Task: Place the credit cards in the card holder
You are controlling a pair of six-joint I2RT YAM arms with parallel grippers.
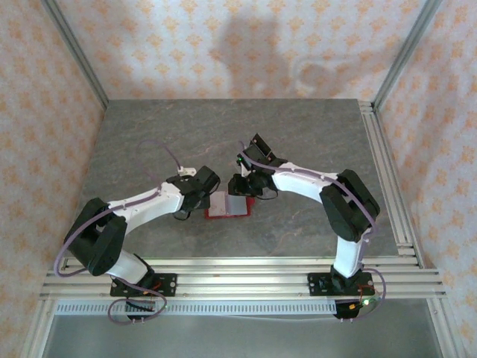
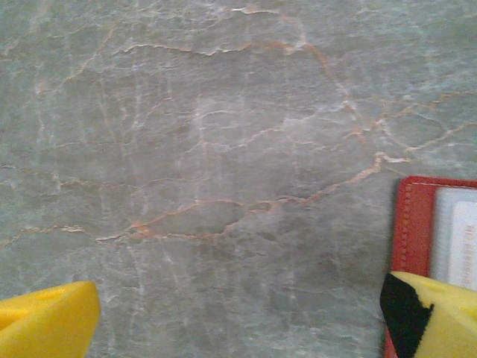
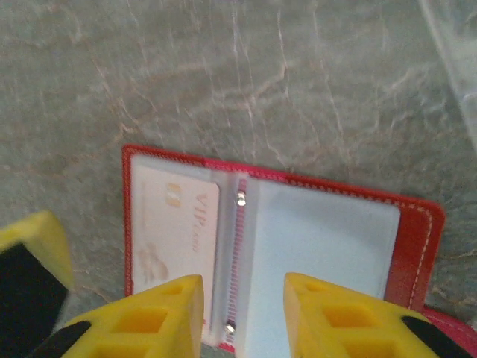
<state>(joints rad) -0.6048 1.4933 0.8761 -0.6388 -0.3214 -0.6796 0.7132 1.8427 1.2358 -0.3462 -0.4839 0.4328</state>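
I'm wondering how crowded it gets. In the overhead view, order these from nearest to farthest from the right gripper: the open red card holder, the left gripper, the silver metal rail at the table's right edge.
1. The open red card holder, at the right gripper's fingertips.
2. The left gripper, across the holder, on the left.
3. The silver metal rail, far off on the right.
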